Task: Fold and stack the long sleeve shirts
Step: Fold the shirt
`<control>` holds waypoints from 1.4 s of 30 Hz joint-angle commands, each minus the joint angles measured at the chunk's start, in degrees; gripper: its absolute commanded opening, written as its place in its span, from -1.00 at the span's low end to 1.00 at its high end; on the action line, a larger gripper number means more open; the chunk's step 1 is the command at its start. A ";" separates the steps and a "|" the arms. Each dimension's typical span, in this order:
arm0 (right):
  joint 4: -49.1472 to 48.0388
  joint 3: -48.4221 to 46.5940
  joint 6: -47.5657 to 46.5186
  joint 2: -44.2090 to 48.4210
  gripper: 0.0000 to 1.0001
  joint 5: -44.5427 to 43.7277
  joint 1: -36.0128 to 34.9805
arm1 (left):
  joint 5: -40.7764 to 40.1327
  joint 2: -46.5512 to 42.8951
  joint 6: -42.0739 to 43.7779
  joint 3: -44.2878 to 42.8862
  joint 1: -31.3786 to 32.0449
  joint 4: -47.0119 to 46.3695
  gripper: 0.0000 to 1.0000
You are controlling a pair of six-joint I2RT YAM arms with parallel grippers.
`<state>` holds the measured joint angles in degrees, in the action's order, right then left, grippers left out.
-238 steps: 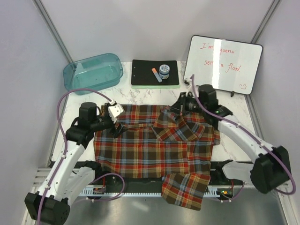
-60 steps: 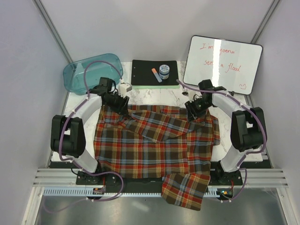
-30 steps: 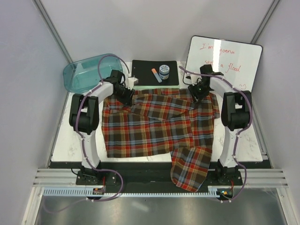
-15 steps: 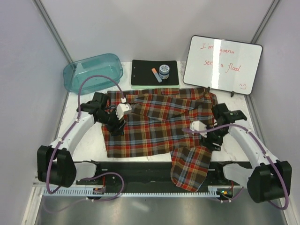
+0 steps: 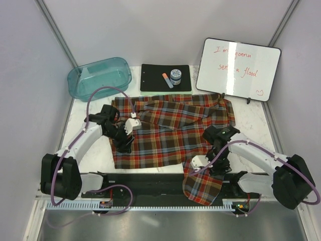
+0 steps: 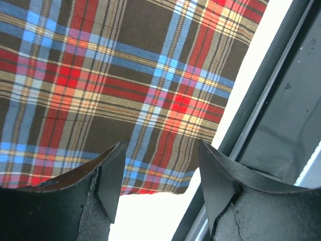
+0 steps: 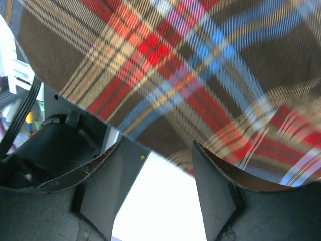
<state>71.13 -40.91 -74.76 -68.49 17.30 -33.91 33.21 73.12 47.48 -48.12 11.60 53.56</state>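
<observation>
Marble surface [image 5: 253, 125]; far-right whiteboard [image 5: 238, 68] reads "I'm gonna … a flood". We note the plaid shirt [image 5: 170, 130] spread at centre, sleeve overhanging near edge. Arms bent; left hand [image 6: 160, 145] and right hand [image 7: 156, 148] above it, fingers apart, empty.

A translucent teal tub [image 5: 99, 76] stood at the back left of the white marble table [image 5: 253, 123]. Just right of it lay a black clipboard [image 5: 150, 75] on a green pad [image 5: 165, 92]. On the clipboard sat a small jar [image 5: 175, 76] with a blue label, and just beside it, on its left, lay an orange marker [image 5: 167, 80]. At the back right a whiteboard [image 5: 238, 69] stood tilted, with red handwriting that included "I'm gonna" and "a flood". A black rail [image 5: 145, 181] ran along the table's near edge.
</observation>
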 commanded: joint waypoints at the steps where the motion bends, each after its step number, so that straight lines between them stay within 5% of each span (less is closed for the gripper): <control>1: -4.59 -1.28 1.20 -2.08 0.25 0.19 -4.76 | -1.12 -0.52 4.19 1.97 1.06 -2.58 0.30; 12: -6.71 -1.02 1.29 -7.10 0.10 -2.27 -4.85 | -10.70 -8.78 22.99 15.24 6.60 -1.97 0.04; 28: -19.27 6.27 2.25 -9.29 0.08 -8.68 -4.94 | -12.03 -8.79 23.88 17.97 6.95 -4.51 0.11; 35: -18.77 4.96 5.24 -6.93 -0.85 -7.37 -4.94 | -12.29 -9.40 25.63 19.64 6.95 -4.96 -0.17; 37: -17.70 4.61 5.33 -5.00 -1.00 -7.19 -4.94 | -11.59 -10.28 26.95 19.47 6.95 -2.69 -0.21; 42: -15.50 4.52 5.94 -3.23 -1.00 -7.37 -4.94 | -9.21 -15.11 30.38 17.62 8.43 4.35 -0.27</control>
<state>54.46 -36.47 -69.63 -73.63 9.19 -38.89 22.33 61.56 72.49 -29.67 18.50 51.57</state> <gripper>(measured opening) 0.009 0.369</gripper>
